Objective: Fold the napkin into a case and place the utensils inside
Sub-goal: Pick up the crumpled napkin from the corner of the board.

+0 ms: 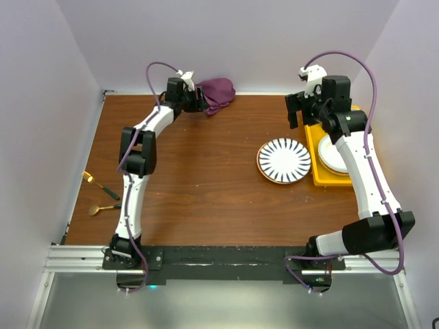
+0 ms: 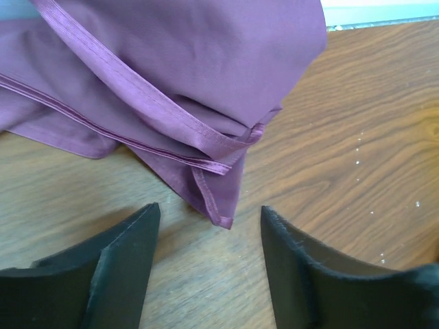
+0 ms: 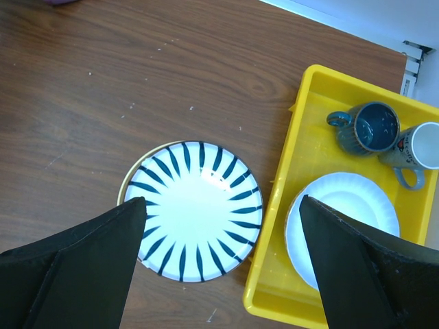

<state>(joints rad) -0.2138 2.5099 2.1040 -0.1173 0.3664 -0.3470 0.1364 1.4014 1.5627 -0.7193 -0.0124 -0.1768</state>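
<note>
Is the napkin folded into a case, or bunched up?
Bunched up: the napkin sits in a crumpled heap, hems crossing loosely.

So the left arm (image 1: 128, 199) is stretched way out toward the far side, elbow bent, wrist down low. Its black left fingers (image 2: 116, 267) sit parted with a clear gap, pinching nothing. The right arm (image 1: 367, 171) is reared up high, wrist tipped downward, right fingers (image 3: 82, 267) spread wide, mid-air, holding nothing.
</note>
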